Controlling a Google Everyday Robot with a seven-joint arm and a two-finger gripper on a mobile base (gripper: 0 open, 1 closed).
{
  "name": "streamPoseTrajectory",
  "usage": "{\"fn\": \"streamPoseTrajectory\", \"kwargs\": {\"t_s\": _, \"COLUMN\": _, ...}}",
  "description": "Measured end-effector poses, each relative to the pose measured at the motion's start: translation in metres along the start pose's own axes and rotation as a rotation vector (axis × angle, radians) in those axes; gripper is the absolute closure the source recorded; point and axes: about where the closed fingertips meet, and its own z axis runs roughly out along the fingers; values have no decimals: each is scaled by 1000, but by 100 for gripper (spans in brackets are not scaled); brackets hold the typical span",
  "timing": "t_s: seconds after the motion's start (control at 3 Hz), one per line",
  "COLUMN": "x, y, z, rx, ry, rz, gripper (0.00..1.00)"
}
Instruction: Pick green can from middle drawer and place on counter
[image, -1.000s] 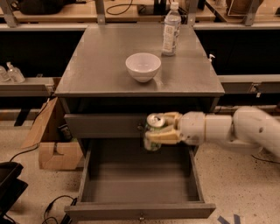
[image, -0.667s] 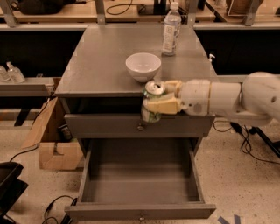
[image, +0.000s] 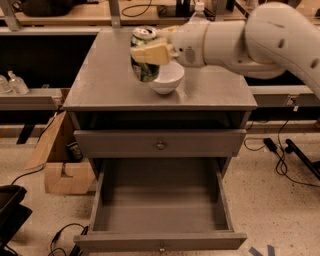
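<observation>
Step in hand: the carry to the counter, as I judged it; the pick looked finished and the placing not yet done.
Gripper: the gripper (image: 146, 52) was up at the level of the counter, at the end of the white arm (image: 250, 35) that reached in from the right.
Fingers: closed on the green can (image: 144, 73), one tan pad across its side, with the silver top showing above and the green body below.
Green can: in the air, upright or nearly so, clear of every surface. In the view it sat over the middle of the counter (image: 107, 75) and overlapped the left edge of the white bowl (image: 169, 80). I could not tell whether it was directly over the top or a little in front of it.
Middle drawer: pulled fully out, low in the view, and nothing lay on the tray of the middle drawer (image: 160, 212).
Upper drawer: the upper drawer (image: 125, 143) was shut, knob in the centre.
Next move, as a judgement: bring the can down onto bare grey top to the left of the bowl, keeping it upright, then open the fingers only when its base rested flat.
Risk: the bowl was close to the can's right side, so a descent drifting that way could have knocked it or set the can on its rim.
</observation>
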Motion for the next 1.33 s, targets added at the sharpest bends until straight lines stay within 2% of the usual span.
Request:
{"fn": "streamPoseTrajectory", "kwargs": {"t_s": 0.33, "x": -26, "y": -27, "z": 55, "rx": 50, "ry": 1, "rz": 26, "gripper": 100}}
{"fn": "streamPoseTrajectory", "kwargs": {"t_s": 0.67, "x": -40, "y": -1, "z": 99, "rx": -14, "ry": -4, "rz": 33, "gripper": 100}}
{"fn": "streamPoseTrajectory", "kwargs": {"t_s": 1.33, "x": -39, "y": -2, "z": 105, "rx": -14, "ry": -26, "rz": 36, "gripper": 100}}
